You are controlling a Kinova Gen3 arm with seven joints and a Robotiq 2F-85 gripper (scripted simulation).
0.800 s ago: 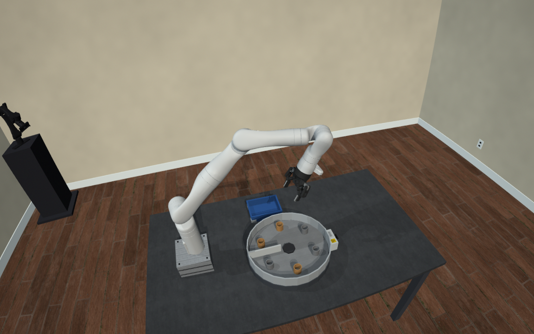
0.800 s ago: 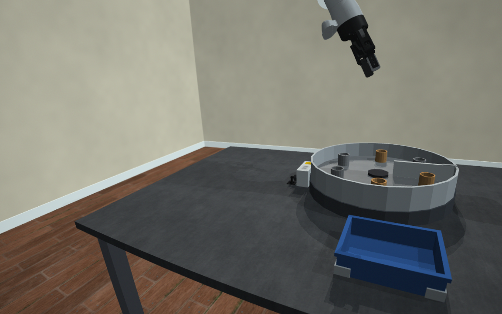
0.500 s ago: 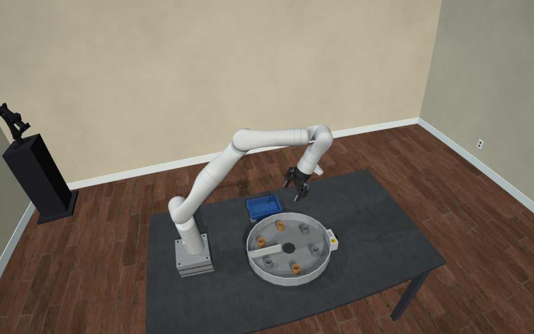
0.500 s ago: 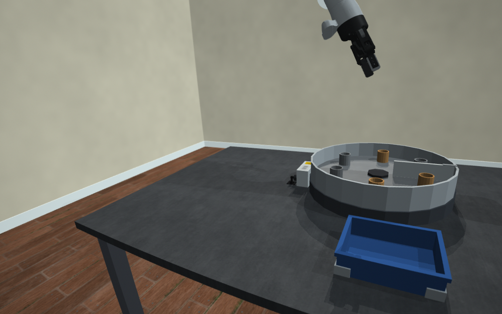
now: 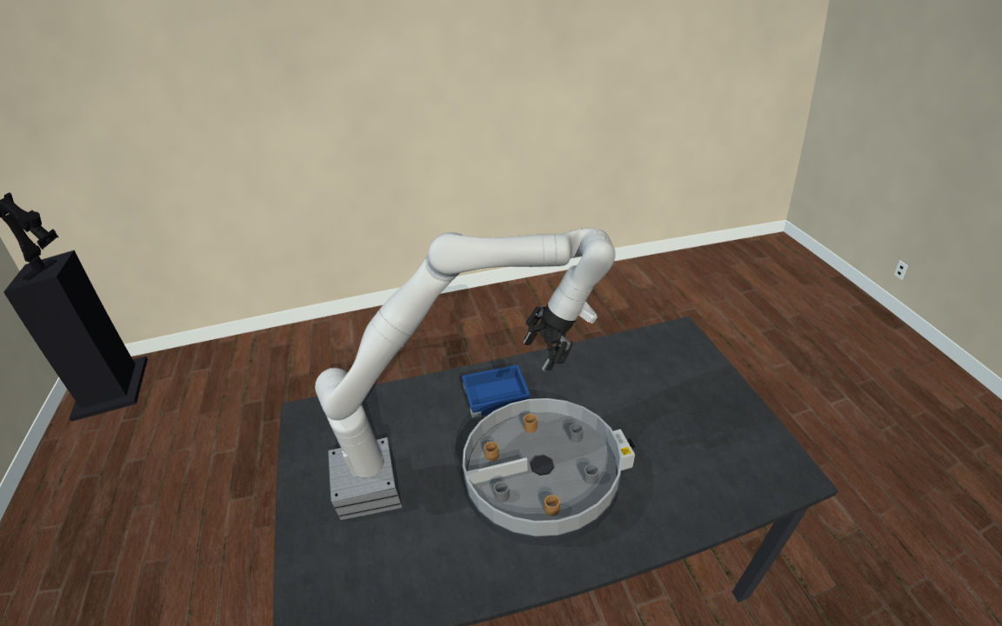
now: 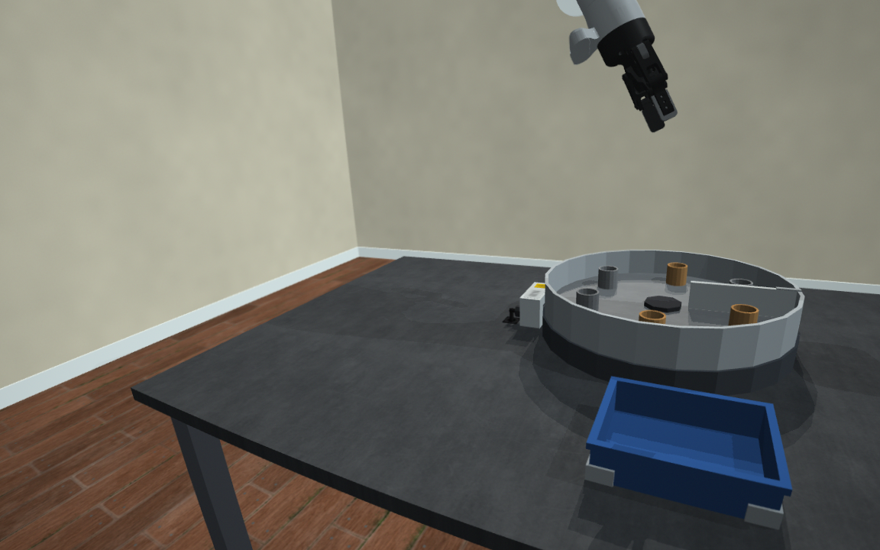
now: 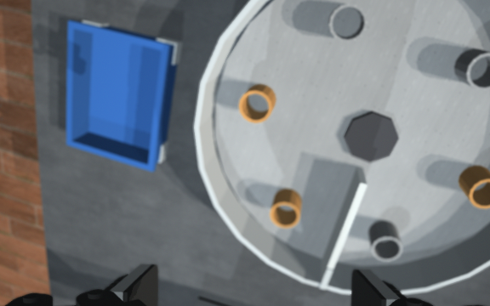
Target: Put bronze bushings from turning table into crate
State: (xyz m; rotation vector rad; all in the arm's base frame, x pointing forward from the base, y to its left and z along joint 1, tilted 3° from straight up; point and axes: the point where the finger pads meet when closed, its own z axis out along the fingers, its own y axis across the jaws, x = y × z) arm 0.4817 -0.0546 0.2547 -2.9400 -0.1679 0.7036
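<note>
The turning table (image 5: 536,519) (image 6: 675,345) (image 7: 419,123) carries three bronze bushings: one (image 5: 531,422) (image 6: 652,316) (image 7: 271,96) nearest the crate, one (image 5: 491,449) (image 6: 744,315) (image 7: 289,196) beside the divider, one (image 5: 552,504) (image 6: 676,275) (image 7: 472,176) on the side far from the crate. Three grey steel bushings (image 5: 575,432) (image 5: 590,473) (image 5: 501,490) stand there too. The blue crate (image 5: 495,389) (image 6: 675,478) (image 7: 162,106) shows no bushing inside. My gripper (image 5: 537,351) (image 6: 661,120) (image 7: 253,289) is open and empty, high above the table.
A high rim rings the turning table. A light divider (image 5: 497,470) (image 6: 730,301) (image 7: 347,229) runs from the rim towards the dark hub (image 5: 541,464) (image 7: 371,136). A white box (image 5: 624,449) (image 6: 532,307) sits outside the rim, opposite the arm's base (image 5: 364,486).
</note>
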